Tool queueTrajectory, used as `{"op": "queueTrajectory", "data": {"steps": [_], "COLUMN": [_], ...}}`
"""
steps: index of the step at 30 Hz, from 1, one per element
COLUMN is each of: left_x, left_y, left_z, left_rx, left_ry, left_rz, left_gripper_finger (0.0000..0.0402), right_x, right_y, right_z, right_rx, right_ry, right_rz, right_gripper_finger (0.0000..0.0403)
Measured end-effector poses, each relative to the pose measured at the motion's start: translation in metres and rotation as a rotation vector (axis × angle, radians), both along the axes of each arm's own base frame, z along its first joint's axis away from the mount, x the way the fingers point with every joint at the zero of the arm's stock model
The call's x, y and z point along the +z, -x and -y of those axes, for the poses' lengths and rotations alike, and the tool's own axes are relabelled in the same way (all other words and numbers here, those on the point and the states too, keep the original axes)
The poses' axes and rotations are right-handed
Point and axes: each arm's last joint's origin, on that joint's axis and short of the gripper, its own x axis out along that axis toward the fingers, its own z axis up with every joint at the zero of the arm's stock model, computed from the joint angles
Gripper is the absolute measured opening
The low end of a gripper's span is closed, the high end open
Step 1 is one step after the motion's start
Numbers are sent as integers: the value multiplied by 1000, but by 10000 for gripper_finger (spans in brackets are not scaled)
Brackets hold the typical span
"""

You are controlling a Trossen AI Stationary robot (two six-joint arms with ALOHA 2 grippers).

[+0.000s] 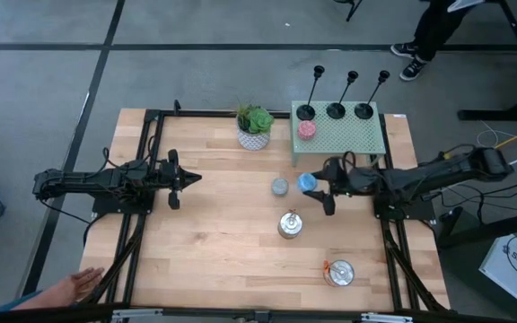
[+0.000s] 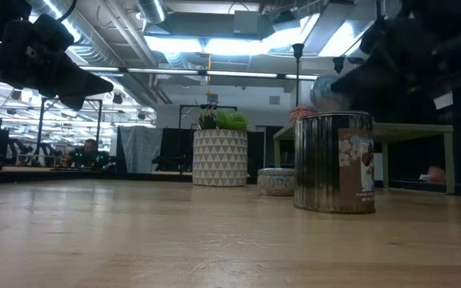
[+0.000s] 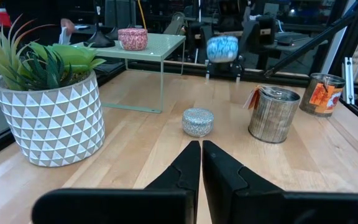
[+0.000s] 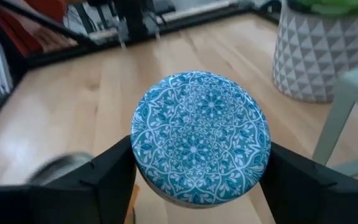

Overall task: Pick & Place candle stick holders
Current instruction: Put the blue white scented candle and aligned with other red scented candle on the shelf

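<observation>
Three black candle stick holders (image 1: pixel 305 111) (image 1: pixel 336 110) (image 1: pixel 363 110) stand by their round bases in a row along the far edge of a green perforated rack (image 1: pixel 366 135) at the table's far right. My right gripper (image 1: pixel 319 187) hovers in front of the rack, shut on a blue patterned round candle (image 1: pixel 308 182) (image 3: pixel 222 48). My left gripper (image 1: pixel 191 178) (image 3: pixel 201 155) waits at the table's left, shut with nothing in it. My right gripper pinches the blue candle by its round side wall (image 4: pixel 137 155), one finger (image 4: pixel 107 177) on each opposite side. The fingers come nearly level from the table's right side, slanting slightly down. The candle is lifted clear of the table, its patterned top in full view of the wrist camera.
A pink candle (image 1: pixel 306 130) sits on the rack. A grey candle (image 1: pixel 280 187) lies just left of the blue one. Two silver tins (image 1: pixel 290 224) (image 1: pixel 339 273) stand nearer the front, a potted plant (image 1: pixel 255 126) beside the rack. A person's hand (image 1: pixel 79 285) rests at the near left corner.
</observation>
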Motion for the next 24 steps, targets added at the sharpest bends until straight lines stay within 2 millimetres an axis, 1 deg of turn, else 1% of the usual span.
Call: {"op": "queueTrajectory", "data": {"steps": [5, 7, 13, 16, 18, 21, 24], "left_x": [0, 0, 0, 0, 0, 0, 0], "left_y": [0, 0, 0, 0, 0, 0, 0], "left_z": [0, 0, 0, 0, 0, 0, 0], "left_rx": [0, 0, 0, 0, 0, 0, 0], "left_ry": [0, 0, 0, 0, 0, 0, 0], "left_rz": [0, 0, 0, 0, 0, 0, 0], "left_gripper_finger": [8, 9, 12, 10, 8, 9, 12], "right_x": [13, 19, 53, 69, 77, 83, 81], "right_y": [6, 8, 7, 6, 5, 6, 9], "right_z": [1, 3, 9, 12, 15, 24, 35], "right_rx": [-4, -34, -253, -348, -405, -506, -600], "right_ry": [4, 15, 100, 149, 165, 157, 136], "right_rz": [77, 72, -58, -99, -111, -129, -154], "right_gripper_finger": [285, 285, 285, 285, 285, 285, 285]}}
